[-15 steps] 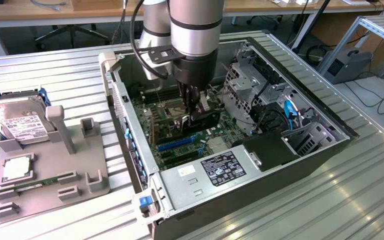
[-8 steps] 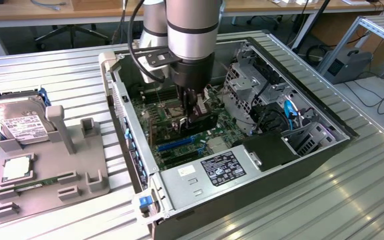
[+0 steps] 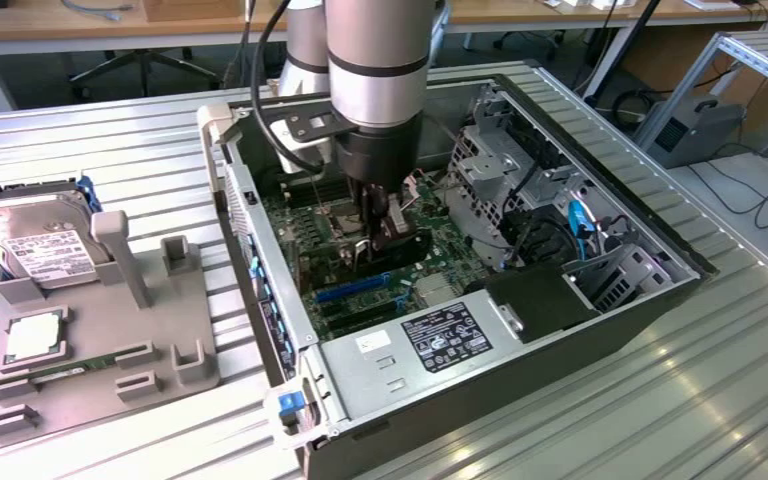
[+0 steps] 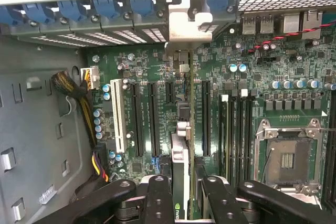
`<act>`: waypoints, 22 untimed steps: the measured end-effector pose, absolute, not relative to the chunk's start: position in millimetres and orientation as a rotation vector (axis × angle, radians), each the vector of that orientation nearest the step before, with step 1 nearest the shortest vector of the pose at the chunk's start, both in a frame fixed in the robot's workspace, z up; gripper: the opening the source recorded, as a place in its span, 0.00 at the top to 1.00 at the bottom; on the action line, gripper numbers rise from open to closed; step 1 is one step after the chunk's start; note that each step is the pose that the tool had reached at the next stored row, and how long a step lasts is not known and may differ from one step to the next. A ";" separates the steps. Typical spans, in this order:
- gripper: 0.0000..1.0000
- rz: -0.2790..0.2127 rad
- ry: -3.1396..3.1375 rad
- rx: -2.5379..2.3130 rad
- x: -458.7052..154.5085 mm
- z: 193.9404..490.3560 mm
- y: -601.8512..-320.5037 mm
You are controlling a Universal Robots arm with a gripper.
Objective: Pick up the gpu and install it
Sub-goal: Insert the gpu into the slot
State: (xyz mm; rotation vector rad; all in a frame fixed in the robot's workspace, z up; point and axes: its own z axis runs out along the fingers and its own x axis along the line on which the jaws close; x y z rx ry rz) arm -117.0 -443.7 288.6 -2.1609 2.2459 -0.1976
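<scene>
Claw: the gripper [image 4: 181,195] pinches the gpu [image 4: 180,169] edge-on, so its connector edge faces the board.
Gpu: held upright above the motherboard [image 4: 157,77], bracket end toward the rear slot openings (apparently lining up); not yet seated.
Case: the computer case [image 3: 651,300] lies open, giving access.

- You see the gripper [image 4: 181,195] over the motherboard [image 4: 173,114], black fingers [image 4: 158,198] closed on the gpu [image 4: 180,166].
- The gpu stands on edge between the fingers, its silver bracket [image 4: 184,30] up against the case's rear slot wall.
- Blue slot clips [image 4: 113,8] run along that rear wall [image 4: 105,38].
- A white expansion slot [image 4: 119,114] and black slots [image 4: 144,119] lie beside the card; one more black slot [image 4: 206,116] is on its other side.
- The empty CPU socket [image 4: 290,160] sits well apart from the card.
- A yellow-black cable bundle [image 4: 79,95] runs to a white connector [image 4: 93,77] at the board's edge.
- Grey case floor [image 4: 37,129] sits beside the board.
</scene>
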 end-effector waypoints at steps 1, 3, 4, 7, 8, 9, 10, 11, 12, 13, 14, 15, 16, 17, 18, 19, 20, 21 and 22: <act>0.73 -0.198 2.246 -2.161 -117.9 287.9 -443.7; 0.73 -0.198 2.246 -2.161 -119.7 286.4 -443.7; 0.73 -0.198 2.246 -2.161 -120.5 285.6 -443.7; 0.73 -0.198 2.246 -2.161 -122.5 282.9 -443.7; 0.73 -0.198 2.246 -2.161 -123.1 282.0 -443.7; 0.73 -0.198 2.246 -2.161 -123.8 281.1 -443.7; 0.73 -0.198 2.246 -2.161 -124.6 280.2 -443.7; 0.73 -0.198 2.246 -2.161 -125.4 279.5 -443.7; 0.73 -0.198 2.246 -2.161 -126.1 278.7 -443.7; 0.73 -0.198 2.246 -2.161 -127.2 277.4 -443.5; 0.73 -0.198 2.246 -2.161 -127.9 276.6 -443.2; 0.73 -0.198 2.246 -2.161 -128.5 276.0 -442.8; 0.73 -0.198 2.246 -2.161 -129.1 275.3 -442.4; 0.73 -0.198 2.246 -2.161 -129.5 274.7 -442.1; 0.73 -0.198 2.246 -2.161 -130.2 273.9 -441.7; 0.73 -0.198 2.246 -2.161 -130.6 273.3 -441.4; 0.73 -0.198 2.246 -2.161 -131.5 271.9 -440.9; 0.73 -0.198 2.246 -2.161 -131.9 271.1 -440.6; 0.73 -0.198 2.246 -2.161 -132.3 270.5 -440.5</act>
